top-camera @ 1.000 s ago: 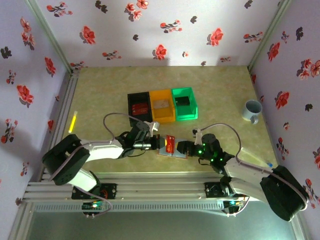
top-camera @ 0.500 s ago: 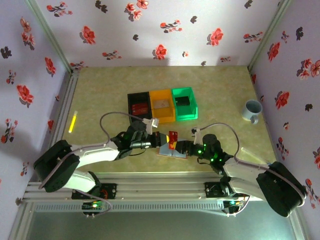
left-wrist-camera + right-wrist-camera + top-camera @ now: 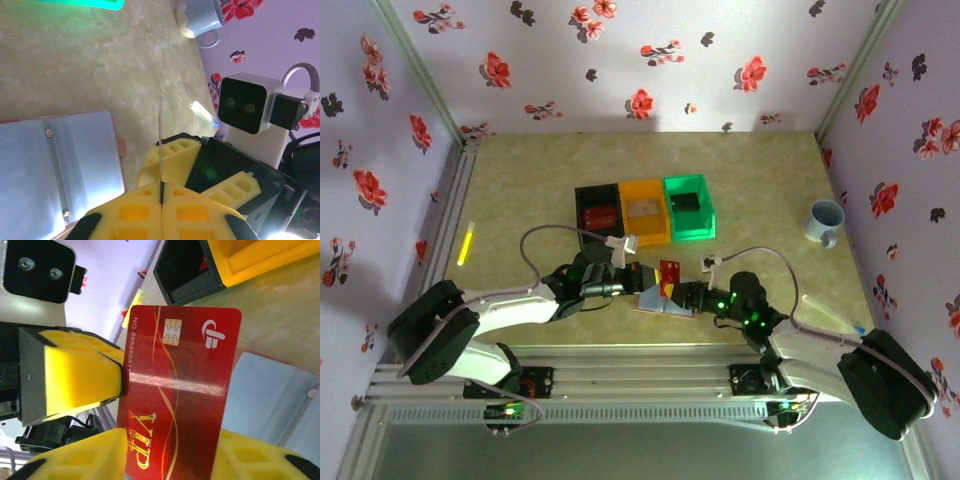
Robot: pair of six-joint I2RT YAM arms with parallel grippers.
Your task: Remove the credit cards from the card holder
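Note:
A red credit card (image 3: 669,272) with a chip and gold VIP lettering (image 3: 180,390) stands on edge just above the card holder (image 3: 658,304). The holder lies open on the table, pale grey-blue inside (image 3: 60,165) (image 3: 270,390). My left gripper (image 3: 645,277) is shut on the card's side edge; the card (image 3: 160,145) shows as a thin line rising from its closed fingertips (image 3: 161,192). My right gripper (image 3: 684,293) faces it, one yellow finger at each side of the card's lower part (image 3: 170,455). From the left wrist view the two fingers (image 3: 205,172) stand apart.
Black (image 3: 598,212), orange (image 3: 645,208) and green (image 3: 688,205) bins stand in a row behind the holder; something red lies in the black one. A pale blue mug (image 3: 825,220) sits at the right wall, a yellow stick (image 3: 466,243) at the left.
The left gripper has lifted the red card off the holder and carried it slightly right, toward the right gripper. The right gripper's fingers have drawn closer together around it.

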